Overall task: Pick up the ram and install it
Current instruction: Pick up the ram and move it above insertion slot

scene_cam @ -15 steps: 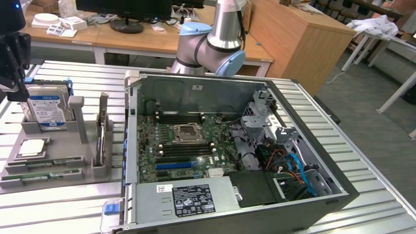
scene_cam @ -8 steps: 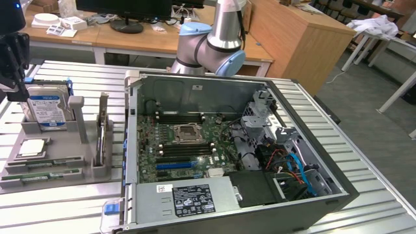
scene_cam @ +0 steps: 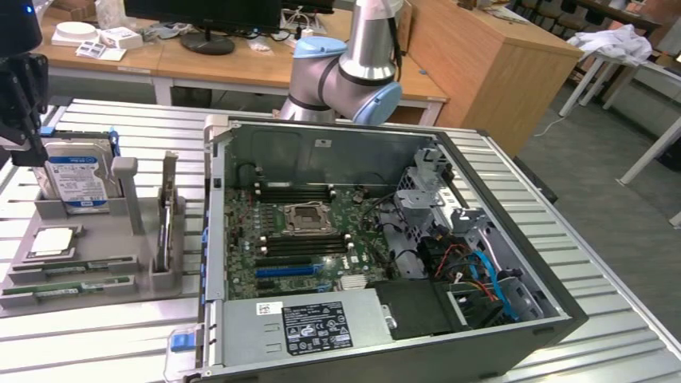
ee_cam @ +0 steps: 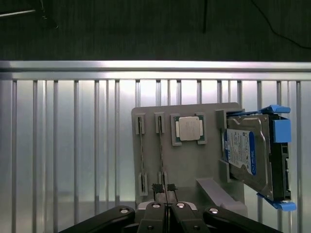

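Two green ram sticks lie in slots of the grey holder [scene_cam: 107,299] at the exterior view's left. The ram [scene_cam: 69,267] [ee_cam: 161,155] is the stick next to the silver processor [scene_cam: 53,239] [ee_cam: 189,129]. The matching stick [scene_cam: 64,289] [ee_cam: 141,155] lies on its other side. My gripper [scene_cam: 30,152] [ee_cam: 165,188] hangs well above the holder, in line with the ram's near end. It is shut, with nothing between its fingers [ee_cam: 158,187].
A blue-labelled hard drive [scene_cam: 76,179] [ee_cam: 243,150] stands in the holder beside the processor. The open computer case [scene_cam: 553,319] takes up the middle of the ribbed metal table [scene_cam: 96,343], with its motherboard [scene_cam: 303,239] exposed. The arm's base [scene_cam: 346,80] rises behind the case.
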Robot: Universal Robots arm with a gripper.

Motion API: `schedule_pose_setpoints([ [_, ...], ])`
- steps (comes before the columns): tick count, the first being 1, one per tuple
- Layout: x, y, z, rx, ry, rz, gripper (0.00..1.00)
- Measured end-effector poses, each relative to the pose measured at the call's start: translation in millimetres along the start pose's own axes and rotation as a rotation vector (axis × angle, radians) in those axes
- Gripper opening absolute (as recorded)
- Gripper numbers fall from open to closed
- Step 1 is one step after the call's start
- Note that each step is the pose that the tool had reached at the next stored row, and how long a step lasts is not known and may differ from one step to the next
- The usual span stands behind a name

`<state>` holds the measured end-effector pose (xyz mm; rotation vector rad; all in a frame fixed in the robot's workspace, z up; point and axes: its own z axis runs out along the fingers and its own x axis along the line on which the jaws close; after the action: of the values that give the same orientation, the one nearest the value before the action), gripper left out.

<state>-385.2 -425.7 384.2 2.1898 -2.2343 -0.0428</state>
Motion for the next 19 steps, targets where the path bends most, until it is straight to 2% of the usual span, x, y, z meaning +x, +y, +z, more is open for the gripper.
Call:
schedule_pose_setpoints([
  [3, 0.0, 0.0, 0.0, 0.0000, 0.0000, 0.000, 0.12],
  [4, 0.0, 0.0, 0.0, 0.0000, 0.0000, 0.000, 0.18],
  [7, 0.0, 0.0, 0.0, 0.0000, 0.0000, 0.000, 0.24],
  [8, 0.0, 0.0, 0.0, 0.0000, 0.0000, 0.000, 0.30],
  [19, 0.0, 0.0, 0.1, 0.0011, 0.0002, -0.012, 0.30],
])
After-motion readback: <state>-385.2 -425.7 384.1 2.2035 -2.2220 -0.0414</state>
